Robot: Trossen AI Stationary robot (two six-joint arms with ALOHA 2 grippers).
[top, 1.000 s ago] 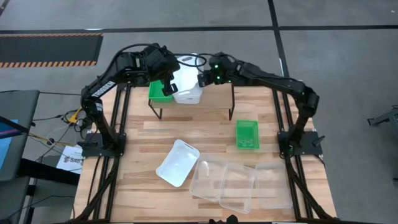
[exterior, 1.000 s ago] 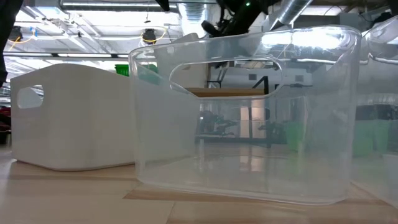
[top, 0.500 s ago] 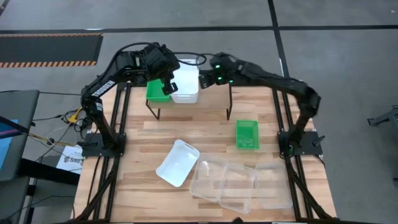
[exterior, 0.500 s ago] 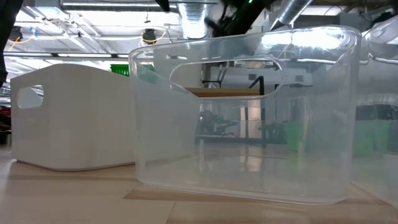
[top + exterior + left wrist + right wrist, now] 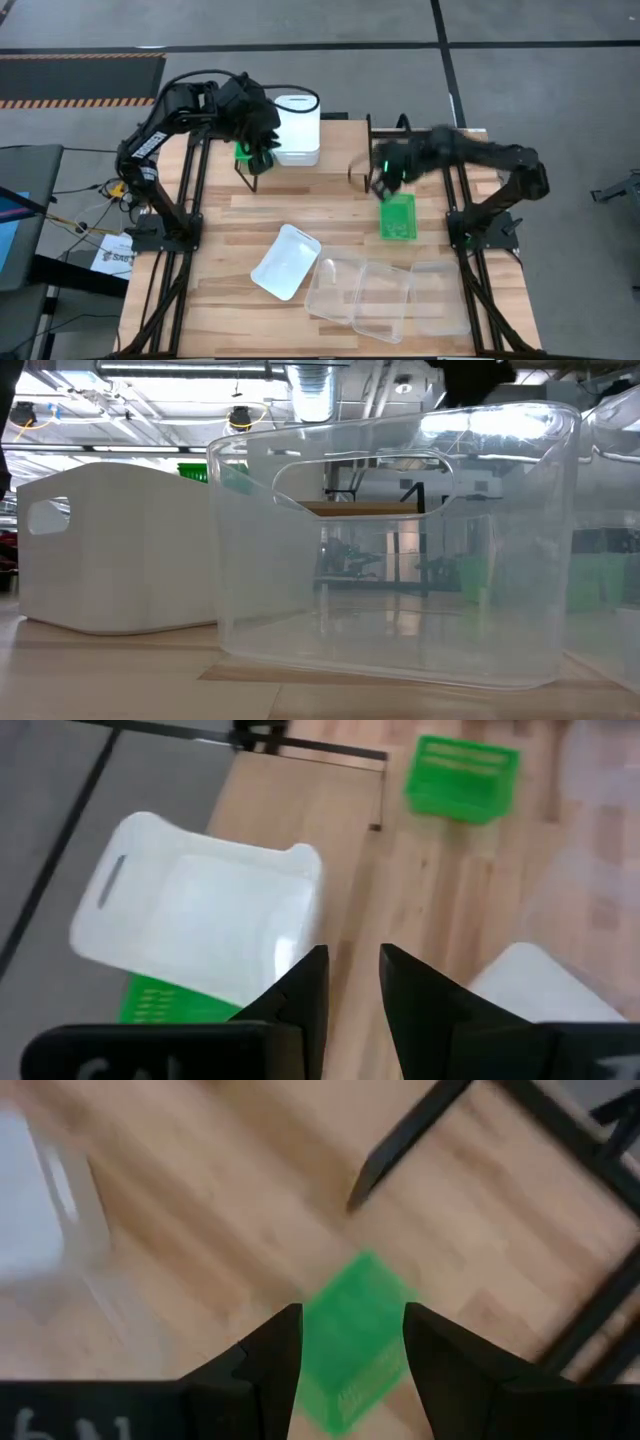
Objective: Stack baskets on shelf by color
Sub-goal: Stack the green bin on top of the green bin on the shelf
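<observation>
The right tool [image 5: 384, 186] hangs with its fingers spread, empty, high above the 12 o'clock end of a lone green basket [image 5: 397, 216]. That basket lies on the surface [image 5: 220, 240] with its long axis running 12 to 6 o'clock. The right arm reaches in from 3 o'clock, held well above the surface.

The left tool [image 5: 262, 152] sits at the shelf's [image 5: 340, 128] 9 o'clock end, over a green basket [image 5: 243, 152] there; its fingers [image 5: 305, 995] stand a narrow gap apart, and whether they pinch anything cannot be told. Touching that green basket at 3 o'clock is a white basket [image 5: 297, 129], long axis 12 to 6 o'clock. The left arm arches in from 9 o'clock, elbow high.

Toward 6 o'clock, another white basket [image 5: 285, 261] lies tilted, long axis roughly 1 to 7 o'clock. Beside it at 3 o'clock, three clear baskets [image 5: 385, 295] crowd together in a row. Visible count: two green, two white, three clear.
</observation>
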